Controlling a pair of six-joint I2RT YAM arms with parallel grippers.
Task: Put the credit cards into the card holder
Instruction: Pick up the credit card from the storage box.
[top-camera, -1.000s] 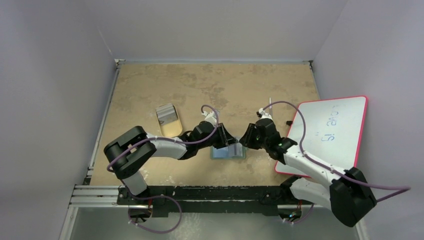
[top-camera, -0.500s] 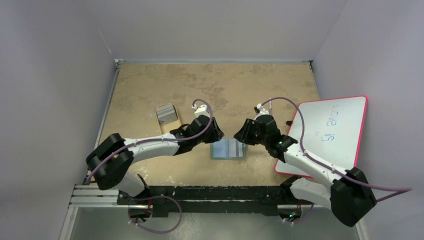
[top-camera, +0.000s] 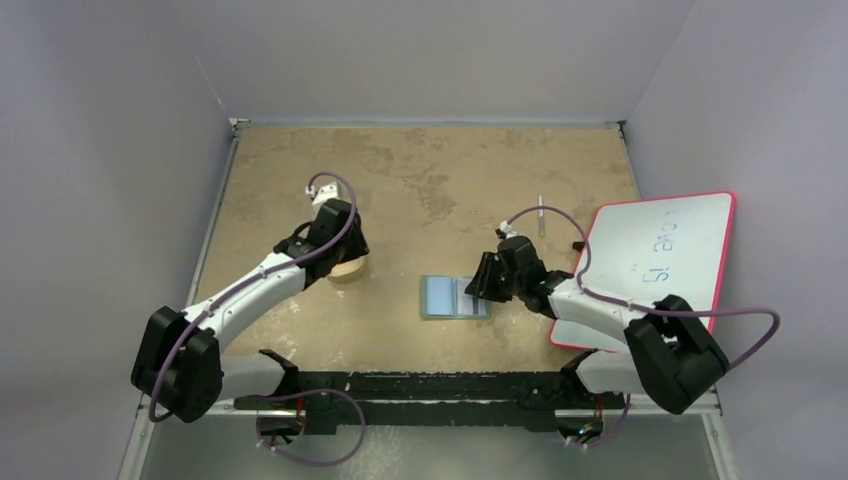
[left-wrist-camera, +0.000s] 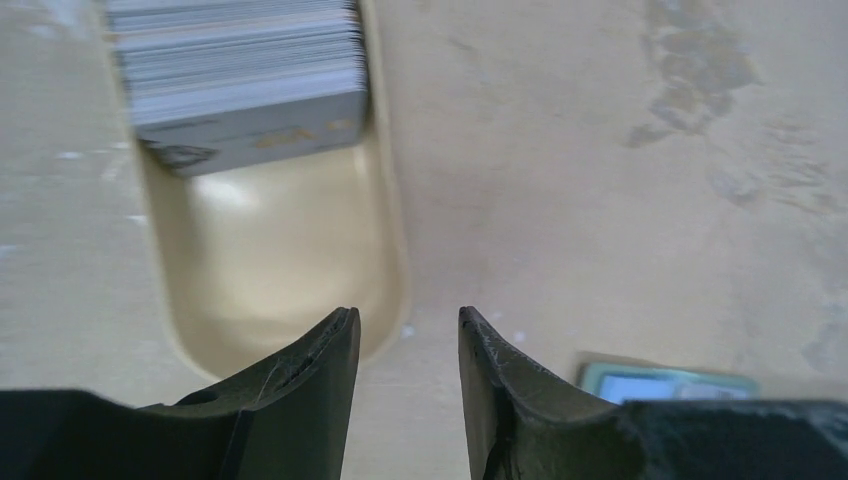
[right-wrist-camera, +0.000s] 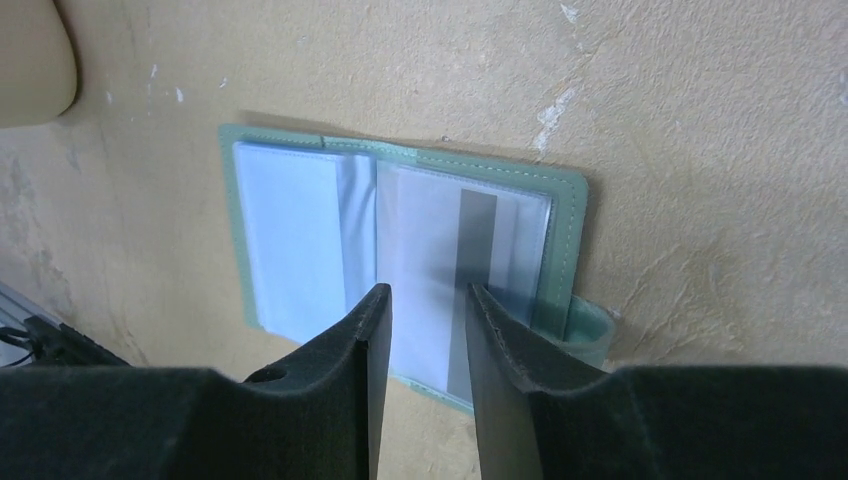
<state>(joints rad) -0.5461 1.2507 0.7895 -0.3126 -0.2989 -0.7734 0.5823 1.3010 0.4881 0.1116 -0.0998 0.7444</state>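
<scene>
Left gripper (left-wrist-camera: 407, 318): narrow gap, nothing in it; I have it over the tray's (left-wrist-camera: 392, 250) near rim.
Cards (left-wrist-camera: 240, 90): stacked at the tray's far end.
Holder (right-wrist-camera: 300, 225): open flat, with bare table (top-camera: 450, 180) on all sides.
Right gripper (right-wrist-camera: 425, 292): narrow gap, empty, above the holder's right pocket; the whiteboard (top-camera: 660, 255) lies beside that arm.
Change: my left arm has swung from the holder to the tray; the right has eased closer to the holder.

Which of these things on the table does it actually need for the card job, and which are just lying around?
For the job: the stack of credit cards, the tan tray holding them, the open card holder.
Just lying about: the pink-edged whiteboard, the thin pen-like stick near it.
</scene>
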